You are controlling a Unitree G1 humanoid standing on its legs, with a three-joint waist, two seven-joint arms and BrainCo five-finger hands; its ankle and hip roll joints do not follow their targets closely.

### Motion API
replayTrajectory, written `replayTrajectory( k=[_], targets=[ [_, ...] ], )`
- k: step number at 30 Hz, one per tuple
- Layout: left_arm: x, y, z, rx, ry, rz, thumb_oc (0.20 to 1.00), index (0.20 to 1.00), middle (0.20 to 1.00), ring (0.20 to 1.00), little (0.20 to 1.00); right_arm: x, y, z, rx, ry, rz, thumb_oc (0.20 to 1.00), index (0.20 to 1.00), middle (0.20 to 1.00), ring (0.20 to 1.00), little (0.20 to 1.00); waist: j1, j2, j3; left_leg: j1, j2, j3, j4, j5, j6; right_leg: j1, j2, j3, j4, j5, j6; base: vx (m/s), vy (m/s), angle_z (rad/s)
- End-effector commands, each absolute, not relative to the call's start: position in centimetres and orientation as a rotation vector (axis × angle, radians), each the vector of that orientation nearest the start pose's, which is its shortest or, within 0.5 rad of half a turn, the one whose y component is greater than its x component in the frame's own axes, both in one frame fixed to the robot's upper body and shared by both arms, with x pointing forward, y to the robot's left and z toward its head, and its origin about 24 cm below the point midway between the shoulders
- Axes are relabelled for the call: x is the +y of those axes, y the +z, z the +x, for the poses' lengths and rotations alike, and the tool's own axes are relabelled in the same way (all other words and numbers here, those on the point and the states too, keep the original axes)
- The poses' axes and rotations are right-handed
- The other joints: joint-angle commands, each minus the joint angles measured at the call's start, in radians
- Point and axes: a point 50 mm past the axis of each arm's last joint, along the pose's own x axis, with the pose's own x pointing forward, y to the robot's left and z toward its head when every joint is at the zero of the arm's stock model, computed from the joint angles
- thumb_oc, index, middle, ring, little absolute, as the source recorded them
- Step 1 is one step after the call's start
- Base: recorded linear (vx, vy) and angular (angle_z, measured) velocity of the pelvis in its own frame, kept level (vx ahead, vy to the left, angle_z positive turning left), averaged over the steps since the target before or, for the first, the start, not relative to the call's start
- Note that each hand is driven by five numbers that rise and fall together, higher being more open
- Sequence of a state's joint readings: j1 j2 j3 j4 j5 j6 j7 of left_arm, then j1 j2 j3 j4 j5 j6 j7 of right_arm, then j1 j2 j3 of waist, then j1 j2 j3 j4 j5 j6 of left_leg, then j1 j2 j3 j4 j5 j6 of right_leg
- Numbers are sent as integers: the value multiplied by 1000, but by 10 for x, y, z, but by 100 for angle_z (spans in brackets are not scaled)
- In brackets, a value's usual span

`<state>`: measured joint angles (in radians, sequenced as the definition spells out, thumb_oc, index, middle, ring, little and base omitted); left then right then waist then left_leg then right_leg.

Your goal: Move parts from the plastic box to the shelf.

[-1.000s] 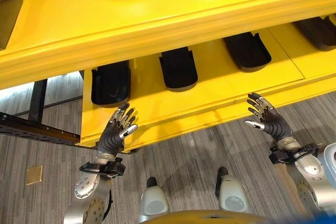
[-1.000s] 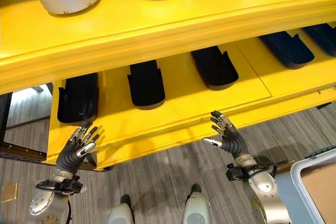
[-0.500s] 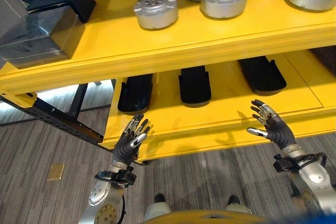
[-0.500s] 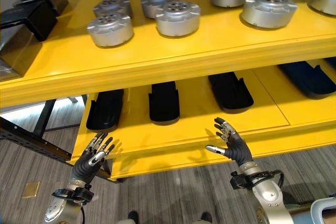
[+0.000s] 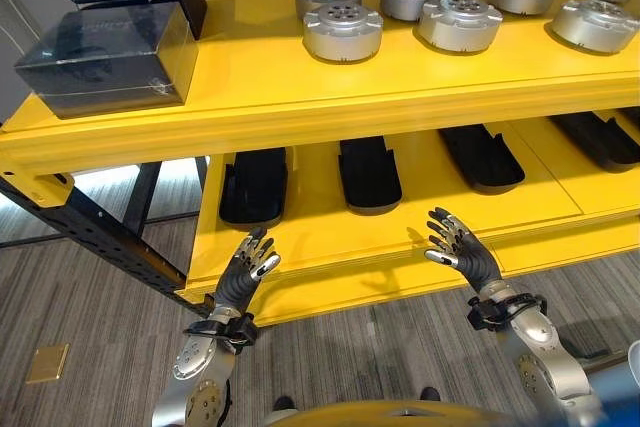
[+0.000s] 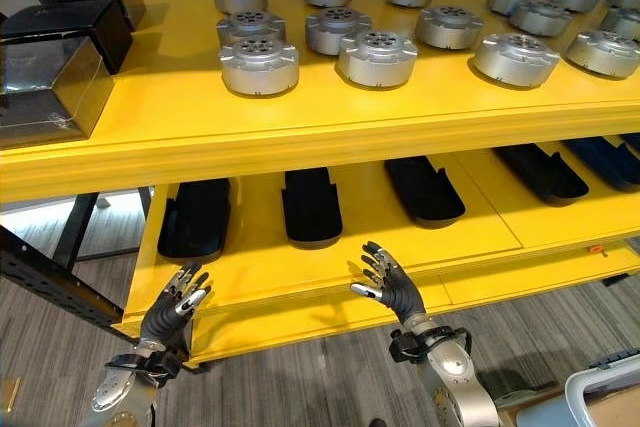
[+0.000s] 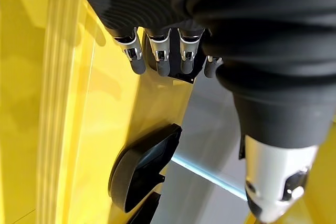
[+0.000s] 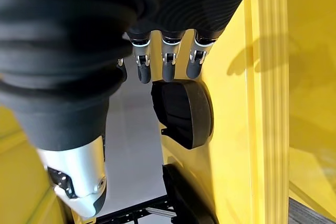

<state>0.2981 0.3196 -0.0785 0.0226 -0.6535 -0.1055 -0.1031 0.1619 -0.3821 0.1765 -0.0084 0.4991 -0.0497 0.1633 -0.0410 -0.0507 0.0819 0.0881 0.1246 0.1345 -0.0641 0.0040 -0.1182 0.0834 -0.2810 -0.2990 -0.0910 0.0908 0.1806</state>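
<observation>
Round silver parts (image 6: 377, 57) fill the yellow shelf's (image 6: 300, 132) top tier across the upper frame; black trays (image 6: 311, 205) lie on the lower tier. A plastic box (image 6: 600, 392) corner shows at lower right. Left robot hand (image 5: 246, 272) and right robot hand (image 5: 462, 252) hang spread and empty, low in the frame. The camera has tilted up since earlier, revealing more parts.

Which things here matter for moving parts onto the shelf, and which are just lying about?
Job:
yellow shelf
round metal parts
left hand, open, empty
right hand, open, empty
plastic box

Lying about:
black trays
dark boxes
</observation>
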Motion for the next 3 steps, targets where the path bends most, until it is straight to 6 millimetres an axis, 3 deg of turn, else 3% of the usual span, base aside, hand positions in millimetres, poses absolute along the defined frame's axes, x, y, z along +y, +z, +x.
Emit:
replayTrajectory(
  k=[1, 3],
  targets=[
    [215, 7, 188, 99, 3, -307, 1000, 1000, 1000, 1000, 1000, -189, 32, 222, 70, 268, 152, 1000, 1000, 1000, 1000, 1000, 3, 20, -24, -17, -12, -41, 61, -49, 52, -35, -9, 26, 164, -123, -10, 0, 0, 0],
    [215, 7, 188, 103, 3, -305, 1000, 1000, 1000, 1000, 1000, -189, 31, 221, 74, 263, 157, 1000, 1000, 1000, 1000, 1000, 3, 21, -25, -15, -9, -39, 61, -48, 51, -32, -7, 28, 161, -122, -11, 0, 0, 0]
  ],
)
